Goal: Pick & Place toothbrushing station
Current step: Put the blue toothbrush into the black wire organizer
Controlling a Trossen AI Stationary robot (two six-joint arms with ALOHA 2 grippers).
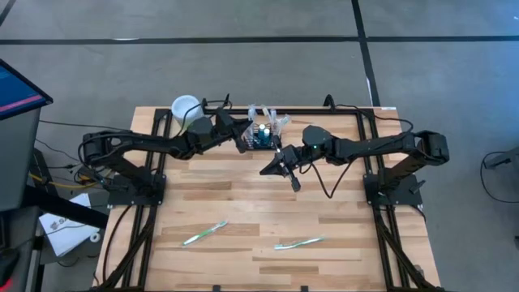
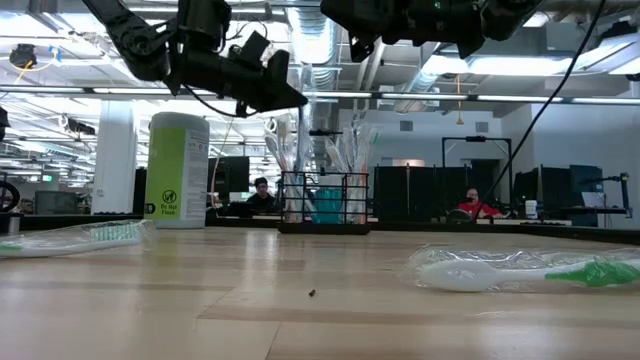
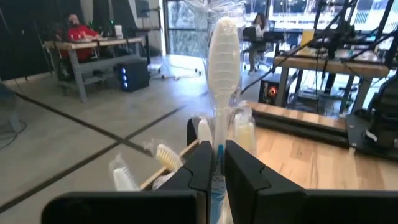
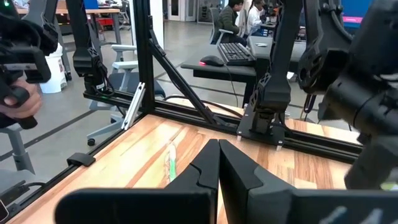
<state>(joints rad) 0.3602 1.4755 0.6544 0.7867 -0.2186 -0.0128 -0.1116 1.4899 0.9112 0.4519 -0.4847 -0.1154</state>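
Note:
The black wire-mesh basket (image 1: 261, 136) stands at the table's far middle, and also shows in the low view (image 2: 323, 205). Several wrapped toothbrushes (image 2: 352, 150) stand in it. My left gripper (image 3: 216, 163) is right above the basket (image 1: 246, 139), shut on an upright white toothbrush in a clear wrapper (image 3: 222, 50). My right gripper (image 4: 219, 163) is shut and empty. It hangs above the table's middle (image 1: 272, 168), just near of the basket. Two more wrapped toothbrushes (image 1: 204, 233) (image 1: 300, 242) lie flat near the table's front edge. My left gripper pinches the toothbrush's thin handle (image 3: 219, 134) between its two fingers, below the bristle head. The fingers come roughly level from the table's left and lie across the handle. The toothbrush stands upright with its head up. The fingers hide its lower end.
A pale-green cylinder with a white lid (image 1: 185, 108) (image 2: 177, 170) stands at the far left, beside my left arm. Black frame rails (image 1: 369, 154) run along the table's sides. People sit at desks in the room behind.

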